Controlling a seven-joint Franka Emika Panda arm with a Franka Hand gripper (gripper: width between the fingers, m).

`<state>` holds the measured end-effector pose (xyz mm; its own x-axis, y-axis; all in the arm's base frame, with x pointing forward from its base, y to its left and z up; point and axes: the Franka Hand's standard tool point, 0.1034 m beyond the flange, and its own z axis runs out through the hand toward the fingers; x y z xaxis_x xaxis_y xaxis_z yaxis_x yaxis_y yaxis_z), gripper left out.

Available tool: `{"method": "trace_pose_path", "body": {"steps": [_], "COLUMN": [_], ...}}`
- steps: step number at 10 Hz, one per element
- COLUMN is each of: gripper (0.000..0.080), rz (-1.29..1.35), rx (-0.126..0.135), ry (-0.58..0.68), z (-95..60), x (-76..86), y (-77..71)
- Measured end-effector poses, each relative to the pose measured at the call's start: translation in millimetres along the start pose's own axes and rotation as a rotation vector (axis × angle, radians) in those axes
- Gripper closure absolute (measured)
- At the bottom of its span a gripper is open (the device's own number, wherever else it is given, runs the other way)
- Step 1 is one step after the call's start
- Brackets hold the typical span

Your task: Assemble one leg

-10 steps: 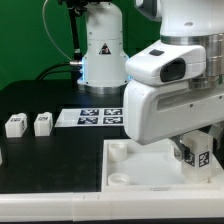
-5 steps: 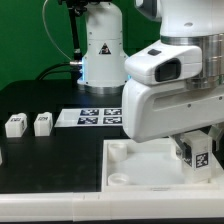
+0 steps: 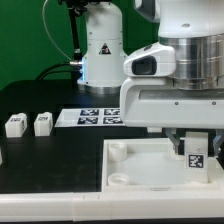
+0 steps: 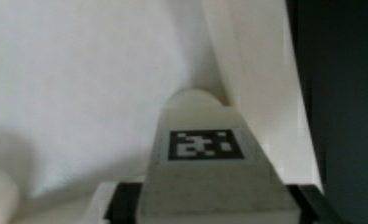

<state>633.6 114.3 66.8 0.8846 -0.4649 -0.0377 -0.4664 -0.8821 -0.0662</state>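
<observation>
My gripper (image 3: 195, 150) is shut on a leg (image 3: 197, 155), a small white block with a black-and-white tag, and holds it upright over the far right part of the large white tray-like part (image 3: 135, 165). In the wrist view the leg (image 4: 206, 150) fills the middle between the two dark fingers (image 4: 305, 203), its tip pointing at the tray's wall (image 4: 252, 60). Two more legs (image 3: 15, 125) (image 3: 42, 123) stand on the black table at the exterior view's left. Whether the held leg touches the tray is hard to tell.
The marker board (image 3: 95, 117) lies behind the tray. The arm's white base (image 3: 100, 50) stands at the back. A round corner socket (image 3: 120, 178) shows at the tray's near left. The table's front edge (image 3: 50, 195) runs below.
The wrist has turned, so the white hand housing now faces another way. The held leg has stayed at about the same spot over the tray's right side.
</observation>
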Motion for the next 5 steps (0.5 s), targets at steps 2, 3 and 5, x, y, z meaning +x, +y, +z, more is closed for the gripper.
{"method": "trace_pose_path", "body": {"steps": [2, 3, 5], "gripper": [0.0509, 0.0509, 0.0509], "rz": [0.269, 0.369, 0.596], "rx": [0.004, 0.000, -0.003], "ry": [-0.007, -0.007, -0.004], "z": [0.9, 0.8, 0.9], "x": [-1.1, -1.9, -2.9], "y": [-0.4, -1.4, -2.9]}}
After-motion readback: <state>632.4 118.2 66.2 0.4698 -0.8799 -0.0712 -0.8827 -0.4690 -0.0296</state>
